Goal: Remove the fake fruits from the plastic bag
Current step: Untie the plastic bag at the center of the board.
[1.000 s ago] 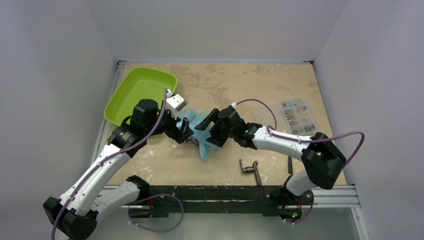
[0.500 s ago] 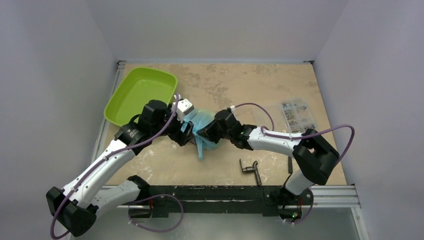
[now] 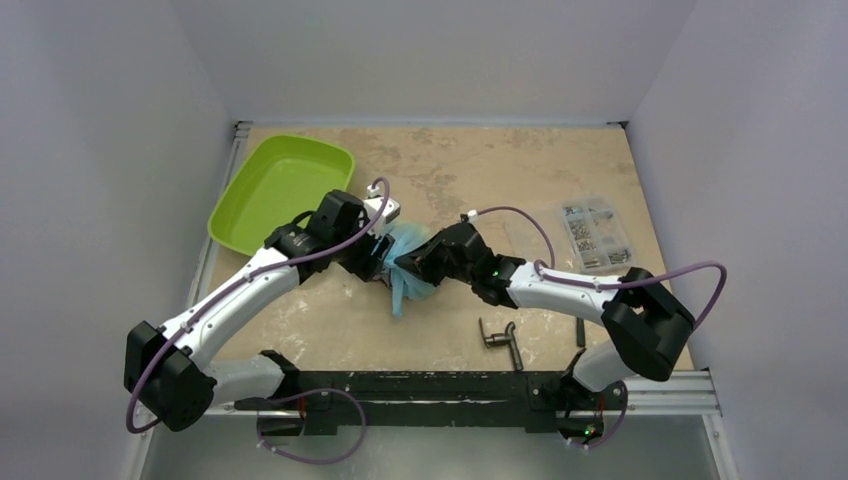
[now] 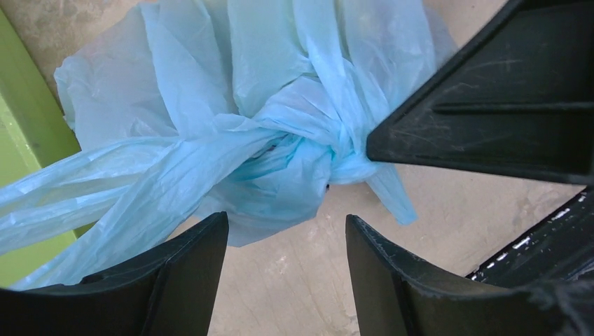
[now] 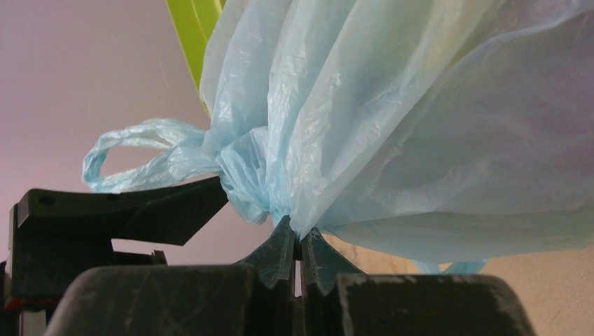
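The plastic bag [image 3: 408,270] is a light-blue crinkled bundle at mid-table, knotted at its neck [image 4: 301,133]. My right gripper [image 5: 298,234] is shut on a gathered fold of the bag [image 5: 420,126] just beside the knot. In the left wrist view its black fingers [image 4: 490,98] reach in from the right. My left gripper [image 4: 287,231] is open, its jaws just short of the knot with bare table between them. One bag handle [image 4: 105,189] trails over its left finger. The fake fruits are hidden inside the bag.
A lime-green tray [image 3: 280,185] sits at the back left, close behind the bag. A clear parts box [image 3: 595,232] lies at the right. Dark metal tools [image 3: 500,340] rest near the front edge, beside the right arm.
My right gripper has closed on the bag. The left arm has mainly moved down beside the bag, and its jaws have narrowed somewhat.
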Controlling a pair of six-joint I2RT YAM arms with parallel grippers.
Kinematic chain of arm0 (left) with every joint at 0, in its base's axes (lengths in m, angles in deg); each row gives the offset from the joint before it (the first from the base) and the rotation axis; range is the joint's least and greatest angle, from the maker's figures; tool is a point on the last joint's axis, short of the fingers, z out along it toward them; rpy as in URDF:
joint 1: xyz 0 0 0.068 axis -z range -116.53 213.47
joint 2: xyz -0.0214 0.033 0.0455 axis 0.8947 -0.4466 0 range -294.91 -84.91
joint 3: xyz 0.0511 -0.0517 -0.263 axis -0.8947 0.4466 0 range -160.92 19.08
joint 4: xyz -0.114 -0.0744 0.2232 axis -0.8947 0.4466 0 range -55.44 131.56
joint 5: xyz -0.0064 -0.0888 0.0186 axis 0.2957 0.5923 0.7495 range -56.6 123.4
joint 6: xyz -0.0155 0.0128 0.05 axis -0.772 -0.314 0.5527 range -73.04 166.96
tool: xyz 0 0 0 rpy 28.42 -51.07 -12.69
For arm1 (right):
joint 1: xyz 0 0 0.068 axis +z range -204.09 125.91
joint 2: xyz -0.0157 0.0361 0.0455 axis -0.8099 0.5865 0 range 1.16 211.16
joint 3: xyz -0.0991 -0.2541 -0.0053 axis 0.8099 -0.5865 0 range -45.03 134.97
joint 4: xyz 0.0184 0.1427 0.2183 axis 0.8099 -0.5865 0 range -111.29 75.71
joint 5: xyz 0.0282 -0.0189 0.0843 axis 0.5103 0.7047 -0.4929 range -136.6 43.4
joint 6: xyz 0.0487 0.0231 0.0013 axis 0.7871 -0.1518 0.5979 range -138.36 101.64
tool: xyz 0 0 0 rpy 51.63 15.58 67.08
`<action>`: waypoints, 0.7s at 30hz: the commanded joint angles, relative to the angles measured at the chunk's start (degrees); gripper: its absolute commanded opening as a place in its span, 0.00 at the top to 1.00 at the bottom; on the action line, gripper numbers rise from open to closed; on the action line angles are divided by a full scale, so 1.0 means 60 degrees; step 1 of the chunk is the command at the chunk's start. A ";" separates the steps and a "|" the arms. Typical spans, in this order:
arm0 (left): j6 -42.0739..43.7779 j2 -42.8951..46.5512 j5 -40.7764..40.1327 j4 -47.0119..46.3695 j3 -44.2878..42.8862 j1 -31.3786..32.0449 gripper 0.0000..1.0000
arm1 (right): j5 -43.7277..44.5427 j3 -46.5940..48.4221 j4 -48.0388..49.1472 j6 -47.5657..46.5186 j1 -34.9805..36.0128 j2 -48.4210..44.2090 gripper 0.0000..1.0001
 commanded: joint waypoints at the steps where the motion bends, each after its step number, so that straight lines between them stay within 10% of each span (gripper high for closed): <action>1: -0.0035 -0.0453 -0.0627 0.0030 -0.0639 0.0061 0.38 | -0.0216 -0.0064 0.0525 -0.0084 -0.0017 -0.0387 1.00; 5: -0.0090 -0.0783 -0.1399 0.0132 -0.0893 0.0059 0.53 | -0.0192 -0.0105 0.0445 -0.0218 -0.0015 -0.0527 1.00; 9: -0.0544 -0.1009 -0.3048 0.0620 -0.1161 0.0010 1.00 | -0.0198 -0.0340 0.0241 -0.0338 -0.0208 -0.0815 1.00; 15: -0.0613 0.0014 -0.1136 -0.0152 -0.0431 -0.0586 1.00 | -0.0276 -0.1489 0.0698 -0.4115 -0.2732 -0.1823 1.00; 21: -0.0440 0.0218 0.0866 -0.0154 -0.0339 -0.0589 1.00 | -0.1248 -0.0763 -0.0618 -0.8797 -0.2788 -0.2551 1.00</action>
